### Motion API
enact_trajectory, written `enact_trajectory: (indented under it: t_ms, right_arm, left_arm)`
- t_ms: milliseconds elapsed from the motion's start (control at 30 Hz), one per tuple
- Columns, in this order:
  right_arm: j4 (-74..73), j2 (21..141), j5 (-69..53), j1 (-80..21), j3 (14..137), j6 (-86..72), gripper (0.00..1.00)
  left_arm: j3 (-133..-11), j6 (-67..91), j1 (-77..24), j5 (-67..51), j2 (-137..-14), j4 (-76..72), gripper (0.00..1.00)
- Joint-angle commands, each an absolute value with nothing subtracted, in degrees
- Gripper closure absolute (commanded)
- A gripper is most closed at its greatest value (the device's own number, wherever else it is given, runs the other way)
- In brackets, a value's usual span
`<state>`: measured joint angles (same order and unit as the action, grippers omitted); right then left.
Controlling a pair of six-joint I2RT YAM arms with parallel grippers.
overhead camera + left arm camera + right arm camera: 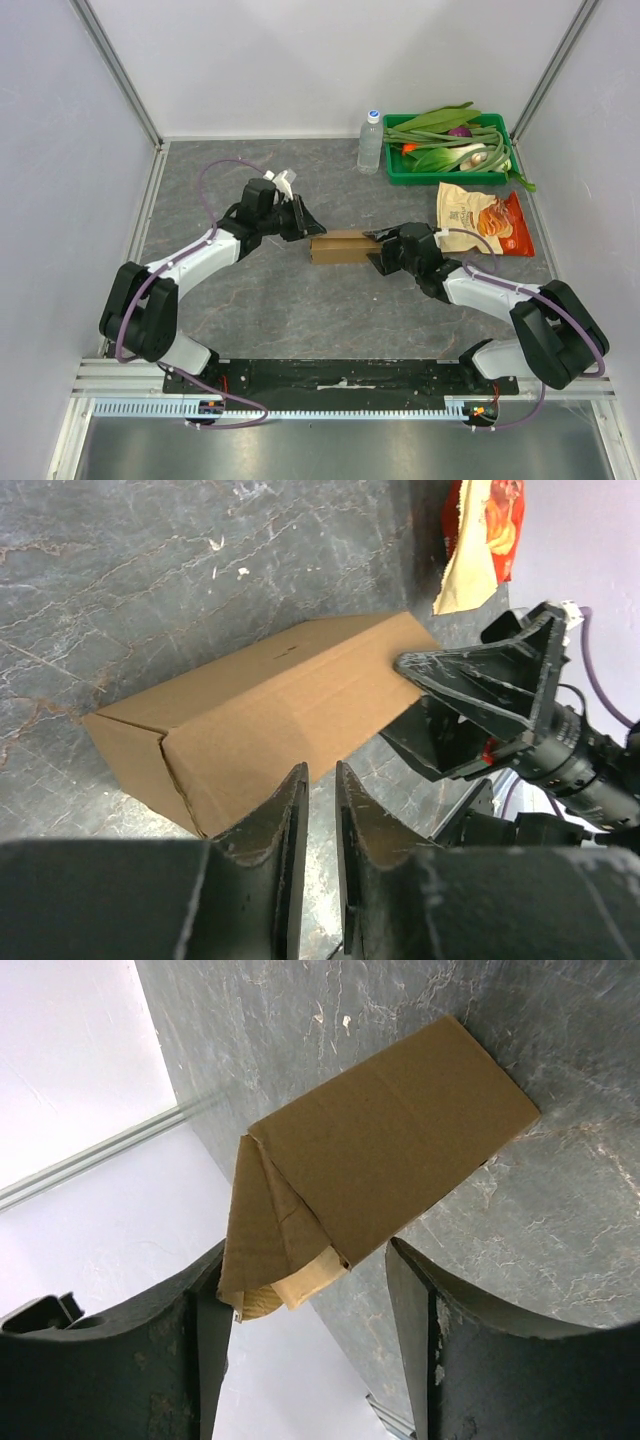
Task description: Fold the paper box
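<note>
The paper box [338, 247] is a small brown carton lying flat on the grey table between the two arms. In the left wrist view the paper box [270, 700] has a closed near end. My left gripper [320, 766] hovers at its near end, its jaws a narrow slit apart with only table showing between them. The right gripper's fingers [480, 675] reach the far end. In the right wrist view my right gripper [307, 1250] is open around the loose end flaps [275, 1230]. The left finger touches a flap and the right finger stands off it.
A green tray [395, 170] of vegetables sits at the back right with a water bottle [370, 142] beside it. A snack bag [485, 220] lies just behind the right arm. White walls close in the table on three sides.
</note>
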<state>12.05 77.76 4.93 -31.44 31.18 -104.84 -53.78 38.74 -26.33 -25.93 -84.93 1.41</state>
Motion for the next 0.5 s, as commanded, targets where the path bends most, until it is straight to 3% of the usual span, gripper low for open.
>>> enact_trajectory:
  t_ms: [0, 67, 167, 233, 400, 467]
  right_arm:
    - [11.42, 77.61, 7.91, -31.46, 30.15, -102.31, 0.36]
    - [11.95, 77.43, 7.82, -31.55, 29.62, -102.22, 0.48]
    - [13.27, 77.08, 7.3, -31.2, 28.74, -100.47, 0.5]
    - [13.54, 76.3, 7.21, -30.15, 28.48, -97.49, 0.43]
    - [21.16, 71.38, 2.39, -24.8, 24.97, -81.76, 0.12]
    - [25.72, 70.05, -2.86, -22.86, 23.74, -74.66, 0.11]
  left_arm:
    - [-51.25, 39.99, -26.37, -26.46, -87.01, -4.66, 0.78]
    - [-50.19, 39.46, -26.37, -25.4, -88.42, -5.53, 0.8]
    - [-47.64, 39.81, -26.37, -24.53, -88.95, -7.03, 0.81]
    - [-46.32, 39.64, -26.37, -23.56, -88.95, -7.29, 0.82]
    - [-43.77, 39.38, -26.37, -22.86, -89.03, -8.26, 0.82]
    - [-43.16, 39.2, -26.37, -22.76, -89.56, -8.44, 0.82]
